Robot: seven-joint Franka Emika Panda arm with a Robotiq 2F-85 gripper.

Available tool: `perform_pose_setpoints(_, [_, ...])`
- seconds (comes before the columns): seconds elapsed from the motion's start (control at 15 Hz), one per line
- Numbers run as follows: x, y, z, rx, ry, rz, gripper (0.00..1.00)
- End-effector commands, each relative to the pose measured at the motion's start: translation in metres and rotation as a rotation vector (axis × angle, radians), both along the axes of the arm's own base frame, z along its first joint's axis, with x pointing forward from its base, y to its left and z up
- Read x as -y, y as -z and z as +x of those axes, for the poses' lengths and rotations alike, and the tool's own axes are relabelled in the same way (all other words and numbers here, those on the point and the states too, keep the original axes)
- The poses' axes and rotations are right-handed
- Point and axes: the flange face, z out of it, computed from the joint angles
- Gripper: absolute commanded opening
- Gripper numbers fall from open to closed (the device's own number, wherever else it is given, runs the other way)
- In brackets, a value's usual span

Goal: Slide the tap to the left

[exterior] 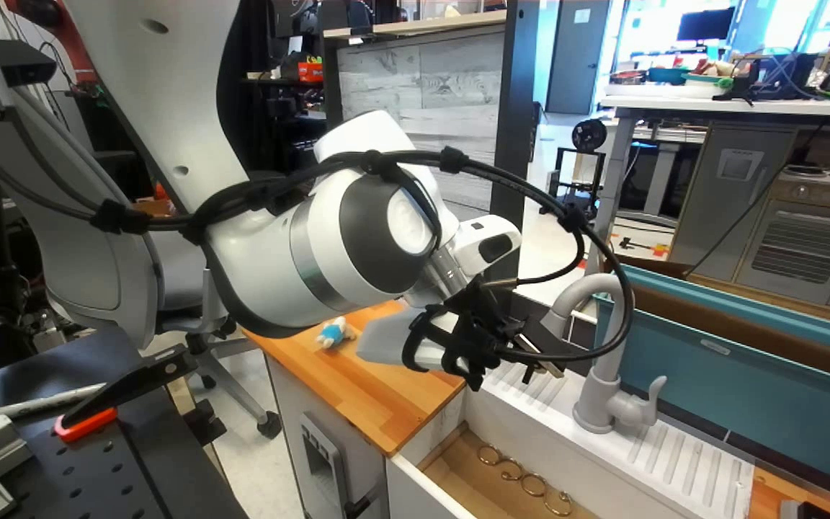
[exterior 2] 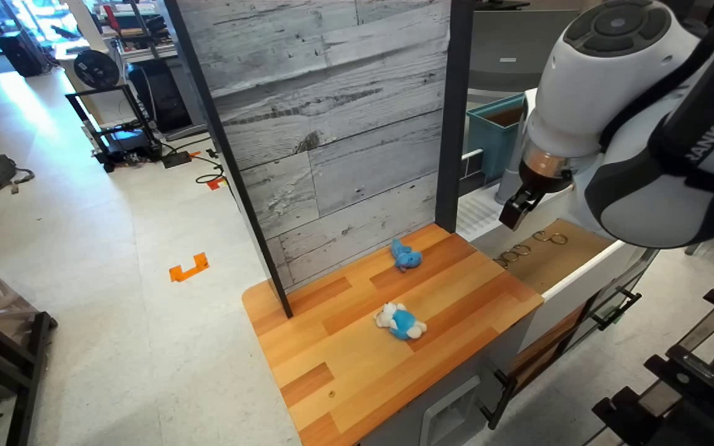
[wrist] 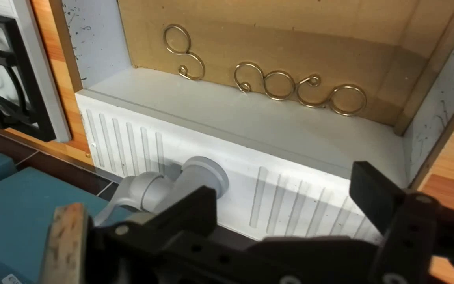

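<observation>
The tap is light grey with an arched spout, a round base and a side lever. It stands upright on the white ribbed ledge behind the sink. Its lower body and lever show in the wrist view; part of it shows behind the arm in an exterior view. My gripper is open, with nothing between its fingers. It is over the ledge, beside the spout, in an exterior view, where it partly hides the spout's end. One finger overlaps the tap's body in the wrist view; I cannot tell whether they touch.
The white sink holds several brass rings. A teal bin stands behind the tap. The wooden counter bears a blue toy and a white-and-blue toy. A grey panel rises behind it. A black stove grate is beyond.
</observation>
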Motion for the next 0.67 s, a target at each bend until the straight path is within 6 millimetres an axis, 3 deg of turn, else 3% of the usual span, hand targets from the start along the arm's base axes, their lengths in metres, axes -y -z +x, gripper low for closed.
perform_pose_setpoints(0.0, [-0.023, -0.005, 0.031, 0.084, -0.079, -0.001, 1.0])
perform_pose_setpoints(0.27, [-0.052, -0.01, 0.051, 0.127, -0.144, -0.004, 1.0])
perform_pose_setpoints(0.6, [-0.065, -0.023, 0.076, 0.173, -0.159, -0.002, 1.0])
